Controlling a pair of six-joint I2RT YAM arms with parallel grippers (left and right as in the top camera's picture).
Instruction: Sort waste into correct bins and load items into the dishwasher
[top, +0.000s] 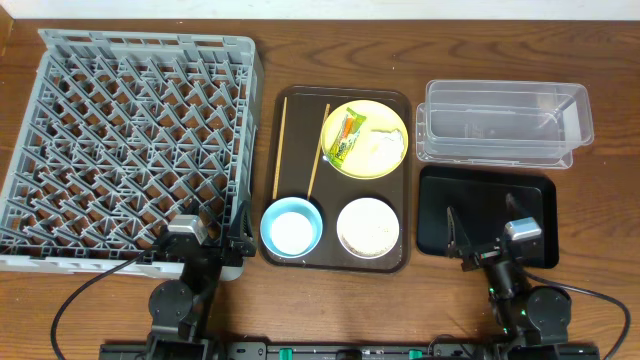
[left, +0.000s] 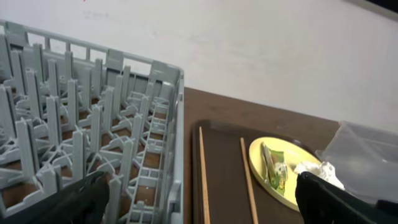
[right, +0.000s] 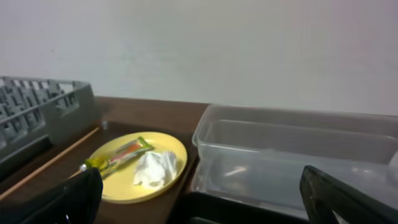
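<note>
A grey dish rack (top: 130, 150) with rows of upright pegs fills the left side of the wooden surface (top: 600, 50). Just to its right lies a dark brown serving tray (top: 298, 200). At the far end of that tray sits a round yellow plate (top: 372, 112), with a green-and-orange snack wrapper (top: 346, 135) on its left half and a crumpled white tissue (top: 383, 145) beside it. Two wooden chopsticks (top: 280, 148) lie lengthwise on the tray to the left of the plate. At the near end, a light blue bowl (top: 268, 228) and a white bowl (top: 343, 228) stand side by side; the white bowl holds something pale and grainy. To the right of the serving tray, a clear plastic tub (top: 505, 150) stands at the far side, with a flat black tray (top: 440, 200) just in front of it.

The left gripper (top: 215, 218) hovers at the near right corner of the rack, its fingers (left: 68, 202) spread wide with nothing between them. The right gripper (top: 483, 222) hangs over the black tray, fingers (right: 56, 202) equally wide apart and holding nothing.
</note>
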